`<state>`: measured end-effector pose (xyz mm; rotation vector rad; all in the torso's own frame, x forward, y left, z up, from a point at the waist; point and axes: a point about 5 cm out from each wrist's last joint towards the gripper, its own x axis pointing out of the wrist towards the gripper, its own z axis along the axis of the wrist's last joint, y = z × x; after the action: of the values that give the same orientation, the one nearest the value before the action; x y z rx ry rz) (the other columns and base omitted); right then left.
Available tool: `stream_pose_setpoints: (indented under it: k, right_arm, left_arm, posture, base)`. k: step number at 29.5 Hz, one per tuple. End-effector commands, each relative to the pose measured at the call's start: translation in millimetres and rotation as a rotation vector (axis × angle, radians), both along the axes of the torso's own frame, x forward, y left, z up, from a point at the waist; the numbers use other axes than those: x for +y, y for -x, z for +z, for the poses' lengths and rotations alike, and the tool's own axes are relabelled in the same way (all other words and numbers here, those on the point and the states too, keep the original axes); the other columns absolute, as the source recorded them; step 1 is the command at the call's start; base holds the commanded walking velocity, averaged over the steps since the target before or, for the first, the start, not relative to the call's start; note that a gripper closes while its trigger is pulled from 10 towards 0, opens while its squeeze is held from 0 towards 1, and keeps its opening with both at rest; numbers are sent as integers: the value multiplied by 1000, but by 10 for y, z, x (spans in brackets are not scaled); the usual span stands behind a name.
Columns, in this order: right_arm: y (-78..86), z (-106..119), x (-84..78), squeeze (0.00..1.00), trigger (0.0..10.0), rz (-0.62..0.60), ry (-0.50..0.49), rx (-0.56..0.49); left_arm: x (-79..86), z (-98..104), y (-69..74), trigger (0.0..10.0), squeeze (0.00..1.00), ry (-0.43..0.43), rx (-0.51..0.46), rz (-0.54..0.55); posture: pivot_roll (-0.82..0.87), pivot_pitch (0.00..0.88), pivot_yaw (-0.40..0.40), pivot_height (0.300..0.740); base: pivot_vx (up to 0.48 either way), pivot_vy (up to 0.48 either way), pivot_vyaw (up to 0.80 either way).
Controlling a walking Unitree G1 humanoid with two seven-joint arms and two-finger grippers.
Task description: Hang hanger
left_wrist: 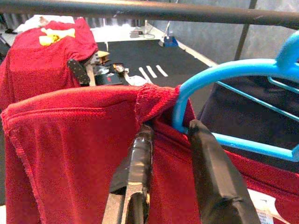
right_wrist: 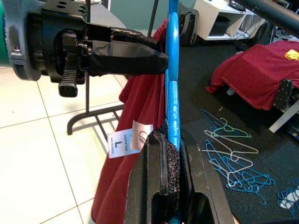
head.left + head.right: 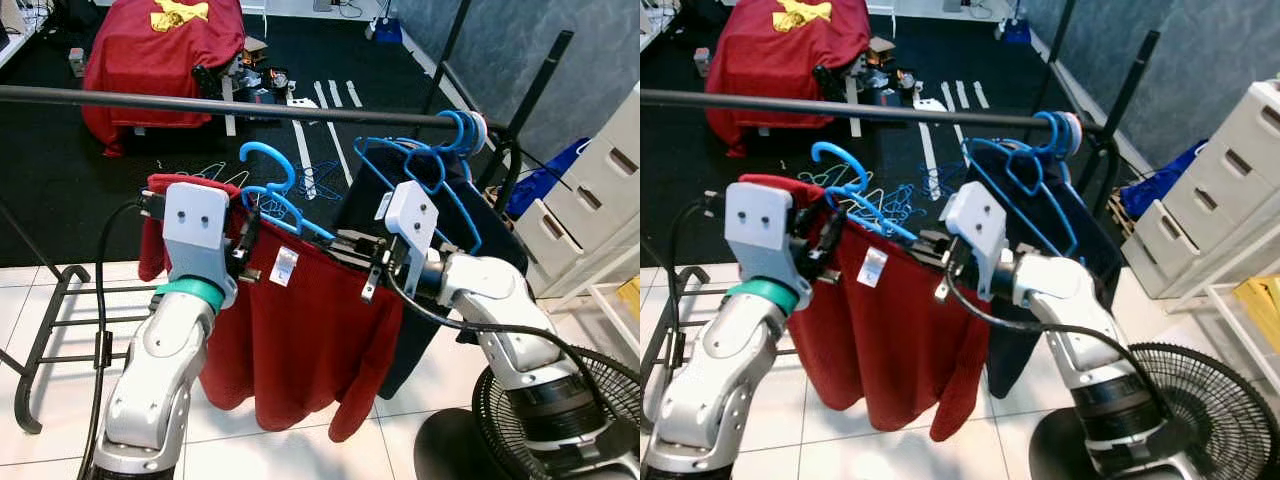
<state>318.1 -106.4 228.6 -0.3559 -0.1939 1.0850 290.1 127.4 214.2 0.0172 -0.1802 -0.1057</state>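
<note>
A blue hanger (image 3: 268, 162) carries a red shirt (image 3: 290, 330) and is held up between both arms. Its hook sits just below the black rail (image 3: 200, 101) and is not on it. My left gripper (image 3: 243, 235) is open by the hanger's shoulder at the shirt's collar; in the left wrist view its fingers (image 1: 140, 154) stand apart in front of the red cloth beside the blue arm (image 1: 224, 70). My right gripper (image 2: 170, 140) is shut on the hanger's other arm (image 2: 173, 84), next to the white size label (image 2: 124, 142).
Several blue hangers (image 3: 450, 135) and a dark garment (image 3: 365, 205) hang at the rail's right end. A black fan (image 3: 590, 420) stands low at the right, near white drawers (image 3: 600, 180). Loose hangers (image 2: 233, 163) lie on the black mat. A red-covered object (image 3: 160, 60) stands behind.
</note>
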Motion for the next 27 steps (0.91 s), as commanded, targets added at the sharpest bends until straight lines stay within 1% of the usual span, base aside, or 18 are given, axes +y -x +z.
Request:
stream_pose_setpoints:
  k: [1, 4, 6, 7, 8, 9, 11, 12, 16, 18, 20, 21, 22, 23, 24, 25, 26, 27]
  right_arm:
    - [41, 113, 14, 0, 10000, 26, -27, -48]
    - [20, 108, -11, 0, 10000, 8, -26, -51]
    - [20, 108, -11, 0, 10000, 8, -26, -51]
    - [3, 105, -28, 0, 10000, -4, -27, -52]
    - [3, 105, -28, 0, 10000, -4, -27, -52]
    - [-8, 106, -38, 0, 10000, -13, -31, -53]
    - [-8, 106, -38, 0, 10000, -13, -31, -53]
    - [-14, 107, -41, 0, 10000, -18, -34, -54]
    - [-17, 108, -40, 0, 10000, -20, -37, -54]
    - [-21, 107, -52, 0, 10000, -28, -40, -55]
    - [-21, 107, -52, 0, 10000, -28, -40, -55]
    - [-35, 93, -89, 0, 10000, -50, -31, -60]
    - [-35, 93, -89, 0, 10000, -50, -31, -60]
    - [-40, 74, -131, 0, 10000, -67, -19, -62]
    - [-40, 74, -131, 0, 10000, -67, -19, -62]
    - [-25, 58, -174, 0, 10000, -75, -10, -60]
    - [-25, 58, -174, 0, 10000, -75, -10, -60]
    - [28, 44, -212, 0, 10000, -61, 2, -51]
  left_arm:
    - [50, -57, -20, 0, 0, 2, 31, 37]
    - [26, -27, 15, 0, 0, -1, 17, -13]
    - [26, -27, 15, 0, 0, -1, 17, -13]
    - [-9, -3, 59, 0, 0, -28, 3, -74]
    - [-9, -3, 59, 0, 0, -28, 3, -74]
    - [-34, 20, 111, 0, 0, -65, -15, -131]
    - [-34, 20, 111, 0, 0, -65, -15, -131]
    - [-32, 24, 151, 0, 0, -92, -19, -159]
    - [-7, 18, 183, 0, 0, -123, -20, -169]
    - [114, 8, 208, 0, 0, -186, -26, -138]
    - [114, 8, 208, 0, 0, -186, -26, -138]
    - [214, 48, 213, 0, 0, -206, -47, -97]
    - [214, 48, 213, 0, 0, -206, -47, -97]
    - [335, 73, 193, 0, 0, -227, -52, -29]
    - [335, 73, 193, 0, 0, -227, -52, -29]
    - [467, 86, 166, 0, 0, -257, -51, 54]
    - [467, 86, 166, 0, 0, -257, -51, 54]
    - [602, 100, 126, 0, 0, -304, -54, 158]
  posture:
    - [-9, 43, 30, 740]
    - [-4, 46, 32, 740]
    - [-4, 46, 32, 740]
    - [-1, 48, 33, 740]
    - [-1, 48, 33, 740]
    - [3, 48, 34, 740]
    - [3, 48, 34, 740]
    - [5, 49, 38, 740]
    - [10, 50, 38, 740]
    - [10, 51, 41, 740]
    - [10, 51, 41, 740]
    - [7, 54, 44, 740]
    - [7, 54, 44, 740]
    - [11, 53, 43, 740]
    - [11, 53, 43, 740]
    - [17, 55, 42, 740]
    - [17, 55, 42, 740]
    - [19, 55, 41, 740]
  base:
    - [0, 0, 0]
    - [0, 0, 0]
    - [0, 0, 0]
    - [0, 0, 0]
    - [0, 0, 0]
    - [0, 0, 0]
    - [0, 0, 0]
    - [0, 0, 0]
    - [0, 0, 0]
    - [0, 0, 0]
    - [0, 0, 0]
    - [0, 0, 0]
    - [0, 0, 0]
    - [0, 0, 0]
    - [0, 0, 0]
    - [0, 0, 0]
    - [0, 0, 0]
    - [0, 0, 0]
